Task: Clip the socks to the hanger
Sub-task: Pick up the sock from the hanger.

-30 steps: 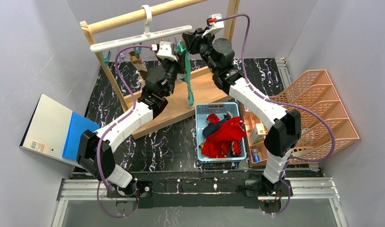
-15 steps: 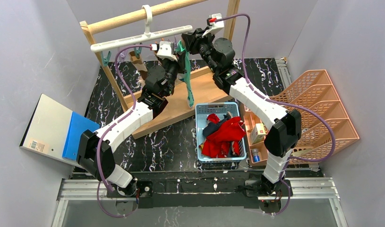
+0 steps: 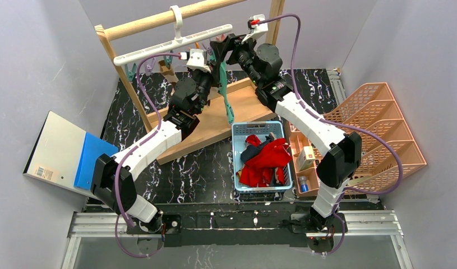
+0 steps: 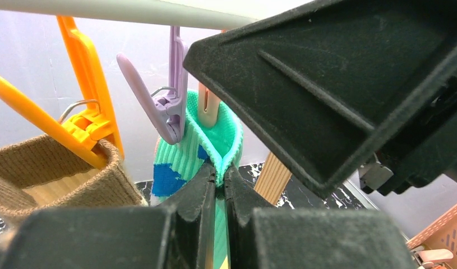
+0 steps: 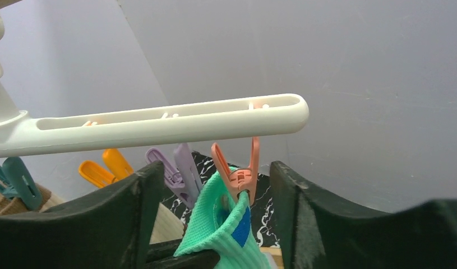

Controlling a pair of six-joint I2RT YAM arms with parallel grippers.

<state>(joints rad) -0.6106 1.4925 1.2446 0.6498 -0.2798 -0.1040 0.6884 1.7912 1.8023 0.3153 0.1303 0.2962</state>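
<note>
Above both my grippers hangs the hanger (image 5: 158, 120), clips dangling within reach | teal-green sock (image 4: 215, 134): cuff pinched in my left gripper (image 4: 219, 179), held up so the pink clip (image 5: 240, 168) can bite it, seemingly done | right gripper (image 5: 215, 185) spread, straddling that clip | both arms reach high and forward, wrists meeting under the bar's right end

overhead plus wrist close-ups of hanger (image 5: 158, 133)
</note>
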